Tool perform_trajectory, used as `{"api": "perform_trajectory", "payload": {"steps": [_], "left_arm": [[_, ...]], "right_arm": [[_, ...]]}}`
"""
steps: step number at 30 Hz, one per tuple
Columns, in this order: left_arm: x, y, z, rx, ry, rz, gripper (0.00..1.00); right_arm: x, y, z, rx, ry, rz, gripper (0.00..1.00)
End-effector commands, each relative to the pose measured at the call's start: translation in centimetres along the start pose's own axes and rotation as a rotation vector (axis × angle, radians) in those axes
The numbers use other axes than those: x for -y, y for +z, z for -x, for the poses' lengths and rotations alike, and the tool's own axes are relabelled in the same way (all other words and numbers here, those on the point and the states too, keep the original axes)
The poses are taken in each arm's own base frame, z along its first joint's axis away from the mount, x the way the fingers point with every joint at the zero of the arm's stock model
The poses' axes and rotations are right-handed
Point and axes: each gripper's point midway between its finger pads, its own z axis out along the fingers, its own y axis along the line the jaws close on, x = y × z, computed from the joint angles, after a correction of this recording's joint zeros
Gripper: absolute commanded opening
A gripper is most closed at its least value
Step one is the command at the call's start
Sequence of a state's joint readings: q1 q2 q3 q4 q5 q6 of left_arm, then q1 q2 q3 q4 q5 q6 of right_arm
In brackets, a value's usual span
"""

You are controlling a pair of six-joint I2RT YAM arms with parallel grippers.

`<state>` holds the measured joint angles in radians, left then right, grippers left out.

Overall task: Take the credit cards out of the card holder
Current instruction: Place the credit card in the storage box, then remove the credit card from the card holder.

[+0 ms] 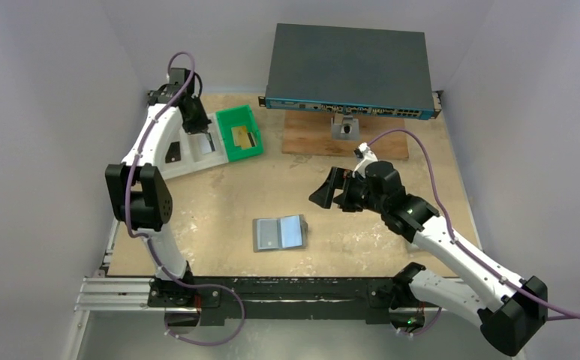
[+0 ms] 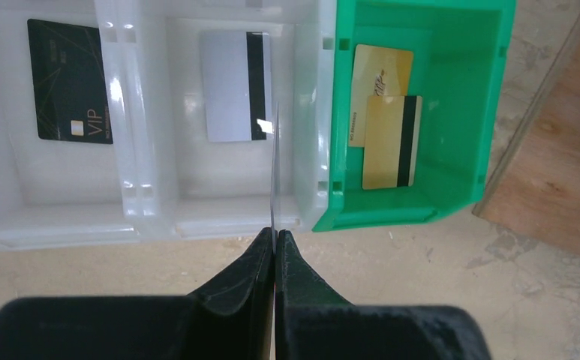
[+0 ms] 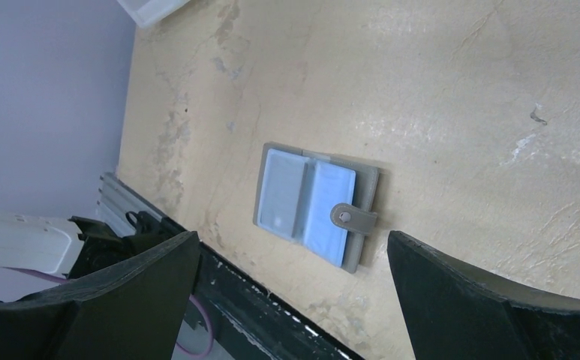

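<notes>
Left arm (image 1: 154, 129) outstretched over tray (image 2: 138, 135), card (image 2: 274, 172) in jaws

At the back of the tan worktop (image 1: 271, 187) we see a large dark grey flat box (image 1: 347, 67) with a blue port strip along its front, a wooden board (image 1: 309, 139) just before it, and, to the left, a green tray (image 2: 392, 214) touching a white tray (image 2: 140, 127).
</notes>
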<state>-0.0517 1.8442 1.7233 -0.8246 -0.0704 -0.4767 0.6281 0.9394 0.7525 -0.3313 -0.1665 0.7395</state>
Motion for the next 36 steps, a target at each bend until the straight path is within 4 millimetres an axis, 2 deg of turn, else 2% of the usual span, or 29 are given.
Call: {"api": "perform_trajectory", "payload": {"steps": [1,6,11,16,20,24,28,32,36], "left_arm": [[-0.2,0.8,1.4,0.001,0.028,-0.006,0.0],[-0.9,1.7,1.6,-0.019,0.03,0.014,0.11],[-1.4,1.6,1.8,-0.029,0.034,0.035,0.24],[-1.0,-0.1,1.8,-0.016,0.021,0.004,0.33],[-0.8,-2.2,0.8,-0.014,0.005,-0.037,0.41],[0.2,-4.5,-1.6,-0.028,-0.013,-0.117,0.49],[0.9,-7.4,-4.6,-0.031,-0.008,-0.191,0.51],[1.6,-9.4,-7.8,-0.049,0.043,-0.231,0.52],[2.9,-11.2,-12.1,-0.087,0.117,-0.282,0.52]], "right_arm": [[-0.5,-0.2,0.7,0.025,-0.01,0.009,0.99],[-0.2,0.2,0.2,0.005,-0.006,0.004,0.99],[-0.2,0.5,0.2,-0.001,-0.008,0.004,0.99],[0.0,1.0,0.0,-0.012,-0.003,-0.001,0.99],[0.5,1.8,-0.4,-0.033,0.004,-0.017,0.99],[0.7,2.7,-1.2,-0.045,0.015,-0.012,0.99],[0.6,3.8,-2.3,-0.049,0.016,-0.029,0.99],[-0.4,4.9,-3.9,-0.07,-0.005,-0.05,0.99],[-1.9,6.1,-5.5,-0.091,-0.015,-0.047,0.99]]}}
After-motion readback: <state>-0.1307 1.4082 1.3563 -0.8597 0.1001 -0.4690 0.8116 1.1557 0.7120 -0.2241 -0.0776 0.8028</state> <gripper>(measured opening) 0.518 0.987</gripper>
